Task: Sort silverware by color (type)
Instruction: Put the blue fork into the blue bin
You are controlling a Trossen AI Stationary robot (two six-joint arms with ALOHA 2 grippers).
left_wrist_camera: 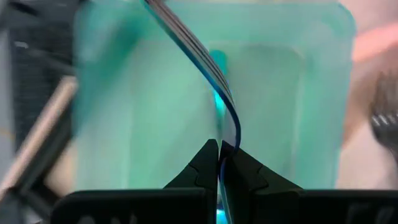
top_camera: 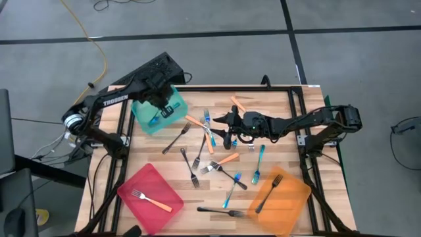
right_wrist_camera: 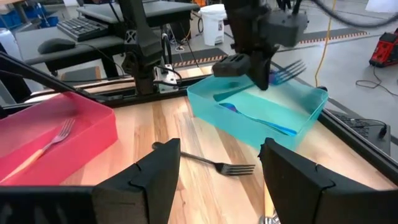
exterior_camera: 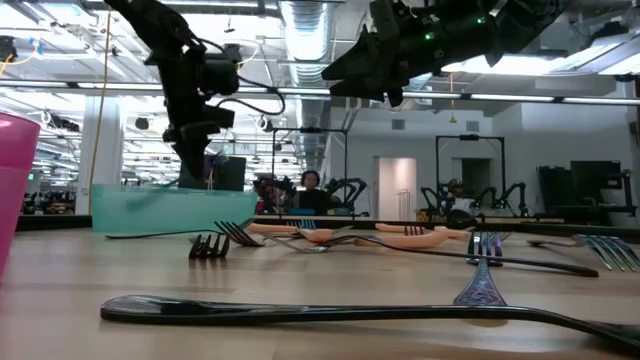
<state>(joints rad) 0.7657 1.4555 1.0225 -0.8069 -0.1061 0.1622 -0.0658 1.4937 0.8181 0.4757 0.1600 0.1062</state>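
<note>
Room: an open workshop lies beyond the table, with ceiling ducts, other dark rigs and a person far off at the back in the low view; grey floor with a yellow cable [top_camera: 84, 39] shows from above
Table: the slatted wooden top [top_camera: 289, 105] carries three trays; the teal tray [top_camera: 146, 118] at far left, the red tray [top_camera: 141, 181] at near left, the orange tray [top_camera: 293, 191] at near right
Step in hand: a drop-off, as I judge it; the left arm is over the teal tray with a blue fork, and one blue fork already lies inside it
Left gripper: the left gripper [left_wrist_camera: 220, 163] hangs above the teal tray, jaws pinched tight on the handle of the blue fork [left_wrist_camera: 205, 59], tines raised away from the fingers
Right gripper: the right gripper [right_wrist_camera: 217, 171] hovers over the middle of the table, jaws spread wide and empty; a black fork [right_wrist_camera: 214, 163] lies on the wood just beyond it
Silverware: the loose pile [top_camera: 210, 141] of blue, orange and black forks is scattered mid-table; an orange-handled fork [top_camera: 150, 199] lies in the red tray; a black fork sits in the orange tray
Next move: likely opening the left jaws so the fork falls flat inside the tray walls; the long curved handle could catch the rim
</note>
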